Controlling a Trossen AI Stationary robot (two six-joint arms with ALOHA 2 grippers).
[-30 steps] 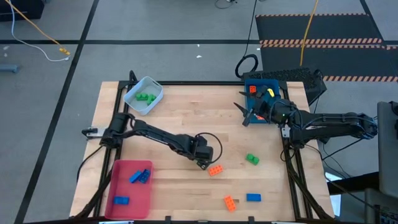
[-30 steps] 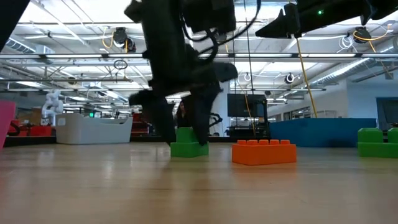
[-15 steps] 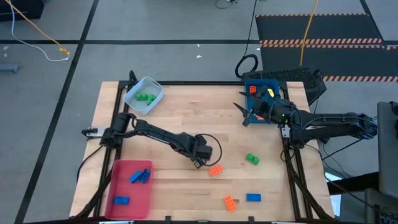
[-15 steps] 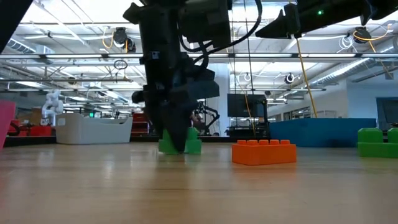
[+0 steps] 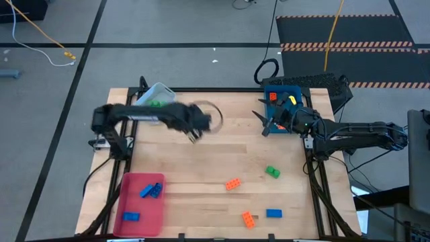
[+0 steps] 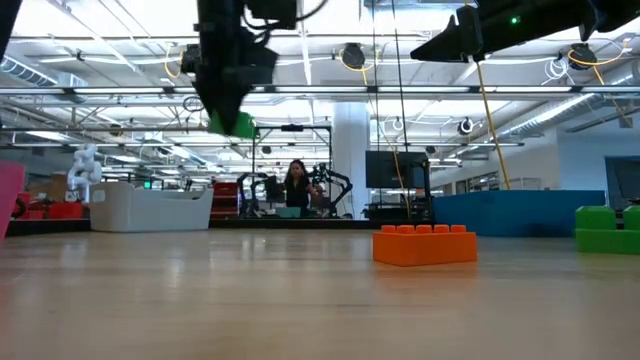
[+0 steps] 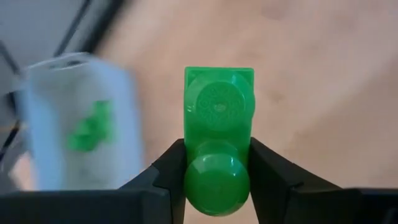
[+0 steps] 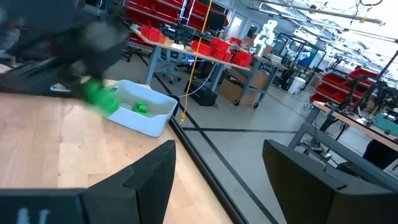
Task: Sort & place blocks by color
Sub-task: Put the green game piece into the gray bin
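My left gripper point(image 5: 193, 134) is shut on a green block point(image 7: 219, 144) and hangs high over the table's far-left part, near the pale tray point(image 5: 155, 103) that holds other green blocks point(image 5: 156, 104). In the low view the held green block point(image 6: 238, 124) sits well above the tabletop. My right gripper point(image 5: 265, 125) is open and waits beside the blue tray point(image 5: 283, 92). Two orange blocks point(image 5: 233, 183) point(image 5: 248, 219), a green one point(image 5: 272, 172) and a blue one point(image 5: 273, 214) lie flat on the wood. My left gripper pinches the green block by its two opposite side walls point(image 7: 188, 146), one finger point(image 7: 166, 174) on each side; its studded face looks toward the wrist camera. The fingers point down from above. The block is lifted clear of the table, at the fingers' lower ends point(image 6: 226, 108).
A red tray point(image 5: 142, 205) at the near-left corner holds blue blocks point(image 5: 151, 191). The blue tray at the far right holds orange blocks point(image 5: 273, 97). Bare wood lies across the table's middle. A person point(image 6: 297, 187) is in the room far behind.
My left gripper stood open around a green block next to the orange one near the table's middle, then shut on it. It lifted the block clear and swung fast up and toward the far-left, to the pale tray.
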